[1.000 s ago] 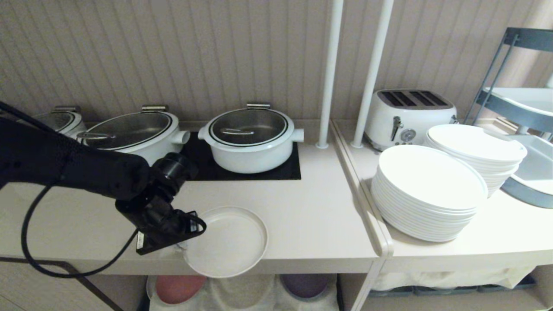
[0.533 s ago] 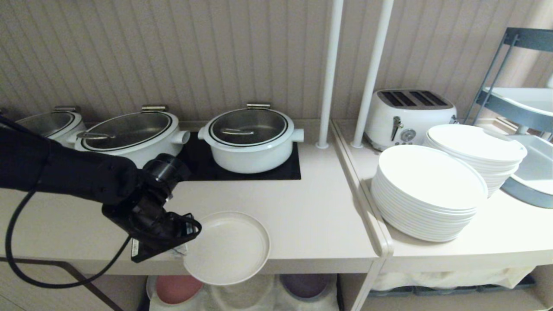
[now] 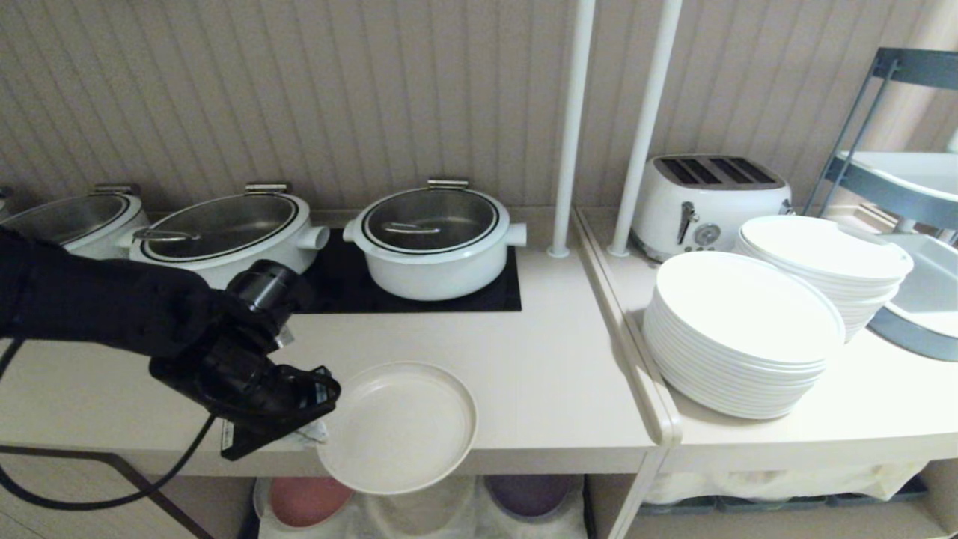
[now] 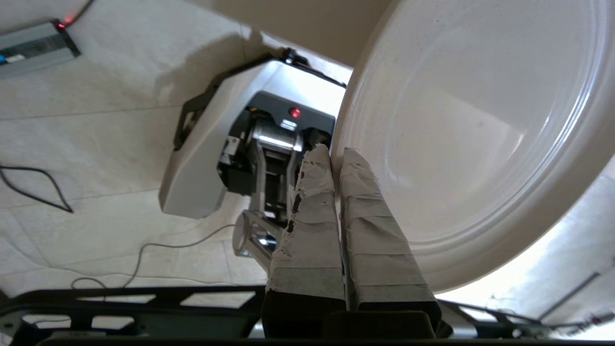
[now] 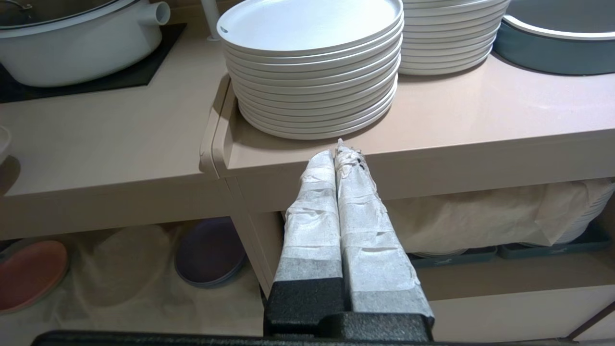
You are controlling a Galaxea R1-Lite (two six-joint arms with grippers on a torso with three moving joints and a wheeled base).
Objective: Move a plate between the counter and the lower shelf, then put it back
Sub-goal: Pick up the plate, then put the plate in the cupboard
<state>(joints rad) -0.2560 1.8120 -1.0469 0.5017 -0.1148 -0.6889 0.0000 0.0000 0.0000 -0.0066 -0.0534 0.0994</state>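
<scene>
The small cream plate hangs level over the front edge of the counter, about half of it past the edge. My left gripper is shut on the plate's left rim. The left wrist view shows both taped fingers pinching the rim of the plate at the left gripper. Below the counter is the lower shelf with its white cloth. My right gripper is shut and empty, parked in front of the right-hand counter edge, outside the head view.
A pink plate and a purple plate lie on the shelf cloth. White pots stand on a black panel at the back. Two white poles, a toaster and stacks of large white plates fill the right.
My left arm has drawn back to the left and risen a little, its wrist turning. The plate stays in its grip and has shifted slightly right and towards the front edge.
</scene>
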